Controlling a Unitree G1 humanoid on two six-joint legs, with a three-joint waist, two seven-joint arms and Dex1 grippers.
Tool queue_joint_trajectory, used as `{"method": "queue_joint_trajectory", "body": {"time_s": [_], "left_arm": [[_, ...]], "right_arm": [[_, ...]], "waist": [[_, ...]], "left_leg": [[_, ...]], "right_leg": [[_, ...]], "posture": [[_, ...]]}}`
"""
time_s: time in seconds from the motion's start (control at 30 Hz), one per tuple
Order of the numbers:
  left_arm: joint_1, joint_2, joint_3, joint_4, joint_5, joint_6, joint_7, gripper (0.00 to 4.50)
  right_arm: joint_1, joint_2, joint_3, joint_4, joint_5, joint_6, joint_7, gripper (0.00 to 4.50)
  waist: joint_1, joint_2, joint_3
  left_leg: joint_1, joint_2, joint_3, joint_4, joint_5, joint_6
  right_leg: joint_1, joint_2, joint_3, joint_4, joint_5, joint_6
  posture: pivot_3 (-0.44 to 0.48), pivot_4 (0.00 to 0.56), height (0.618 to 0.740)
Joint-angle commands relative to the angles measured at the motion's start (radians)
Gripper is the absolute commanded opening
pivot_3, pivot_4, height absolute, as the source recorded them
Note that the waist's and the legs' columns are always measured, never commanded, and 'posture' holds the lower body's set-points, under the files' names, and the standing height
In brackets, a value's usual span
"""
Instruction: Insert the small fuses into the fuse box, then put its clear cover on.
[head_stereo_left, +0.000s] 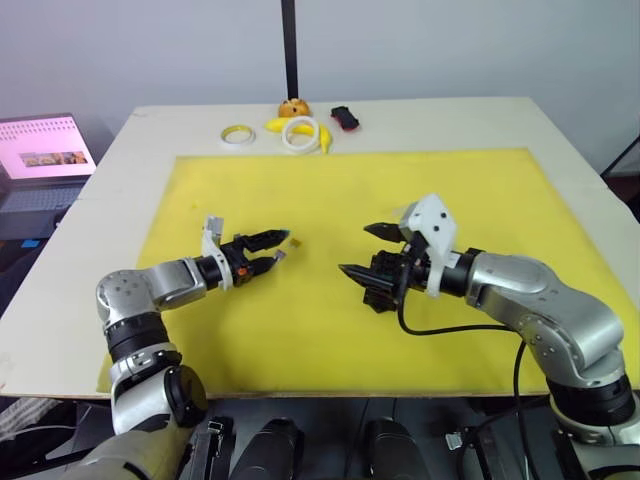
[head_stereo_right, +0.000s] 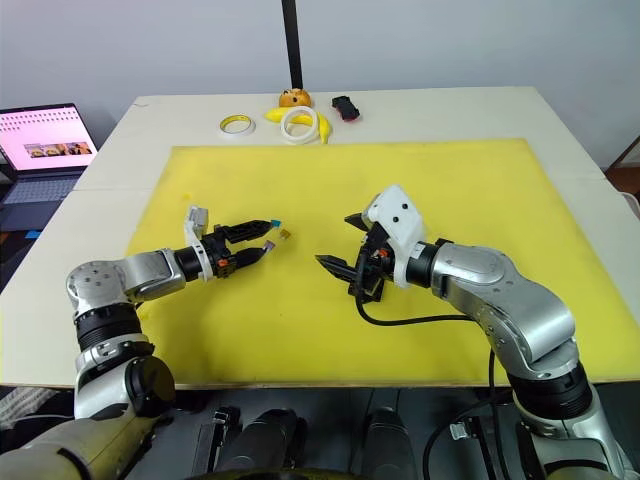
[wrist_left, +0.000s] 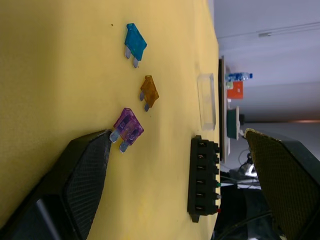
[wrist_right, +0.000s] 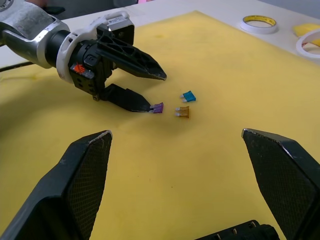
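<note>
Left wrist: purple fuse (wrist_left: 128, 128) prongs toward fingers (wrist_left: 82, 172).

Purple (wrist_left: 128, 129), orange (wrist_left: 149, 91), teal (wrist_left: 135, 43) fuses loose (flat); fuse box (wrist_left: 203, 178) nearby.

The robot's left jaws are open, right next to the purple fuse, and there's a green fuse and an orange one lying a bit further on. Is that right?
Almost. The left gripper is open beside the purple fuse, and an orange fuse lies further on. But the third fuse is not green: it is a teal-blue fuse, as the left wrist view shows.
</note>
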Motion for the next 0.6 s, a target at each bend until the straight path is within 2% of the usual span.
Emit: {"method": "queue_joint_trajectory", "body": {"time_s": [0.03,0.27,0.4,0.6], "left_arm": [[0.005,-0.019,-0.037,0.021,0.019,-0.003,0.000,3.66],[0.016,-0.022,-0.042,0.021,0.035,-0.024,-0.012,3.66],[0.027,-0.018,-0.068,0.022,0.057,-0.041,-0.018,2.38],[0.034,-0.006,-0.085,0.047,0.088,-0.077,-0.032,2.38]], "right_arm": [[-0.009,0.000,-0.019,-0.032,0.006,-0.007,0.000,4.50],[-0.013,-0.002,-0.023,-0.029,0.004,-0.007,0.001,4.50],[-0.015,-0.004,-0.027,-0.030,0.006,-0.006,0.002,4.50],[-0.012,-0.010,-0.034,-0.033,0.008,-0.006,0.004,4.50]], "waist": [[0.000,0.000,0.000],[0.000,0.000,0.000],[-0.001,0.000,0.000],[0.000,0.000,0.000]], "left_leg": [[0.000,0.000,0.000,0.000,0.000,0.000],[0.000,0.000,0.000,0.000,0.000,0.000],[0.000,0.000,0.000,0.000,0.000,0.000],[0.000,0.000,0.000,0.000,0.000,0.000]], "right_leg": [[0.000,0.000,0.000,0.000,0.000,0.000],[0.000,0.000,0.000,0.000,0.000,0.000],[0.000,0.000,0.000,0.000,0.000,0.000],[0.000,0.000,0.000,0.000,0.000,0.000]], "posture": [[0.000,0.150,0.740],[0.000,0.150,0.740],[0.000,0.150,0.740],[0.000,0.150,0.740]]}}
